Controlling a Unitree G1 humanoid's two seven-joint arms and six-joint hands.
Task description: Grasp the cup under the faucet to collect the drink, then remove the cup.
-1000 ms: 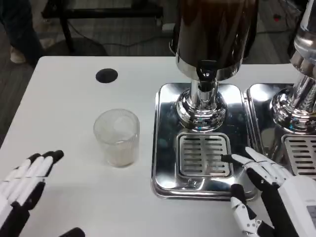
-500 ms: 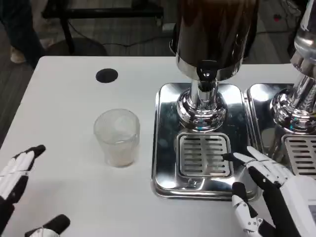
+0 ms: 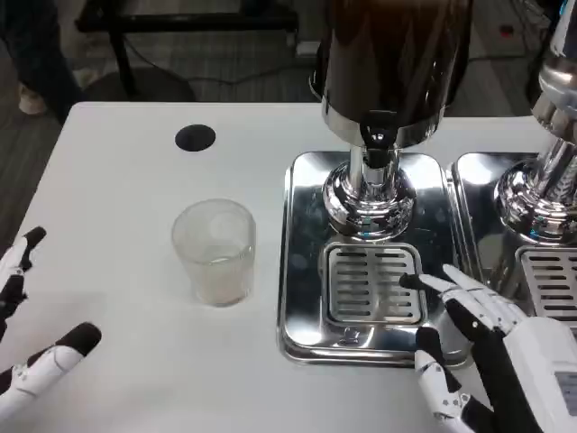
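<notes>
White table [image 3: 135, 180] carrying a drink dispenser [image 3: 388, 72] on a steel drip tray [image 3: 302, 262].
Clear plastic cup [image 3: 214, 251] is standing upright, mouth facing up, on the bare table just left of the tray, not under the faucet [image 3: 377, 140]. Left hand [image 3: 22, 334] is hovering well apart from the cup, fingers spread, holding nothing. Right hand [image 3: 482, 347] is lying over the tray's right front corner, fingers apart, empty.

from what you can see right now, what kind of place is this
Probably a lab or office set up as a drink station. A chrome drink dispenser stands on a steel drip tray on a white table, a clear plastic cup beside it; behind are carpet and floor cables.
</notes>
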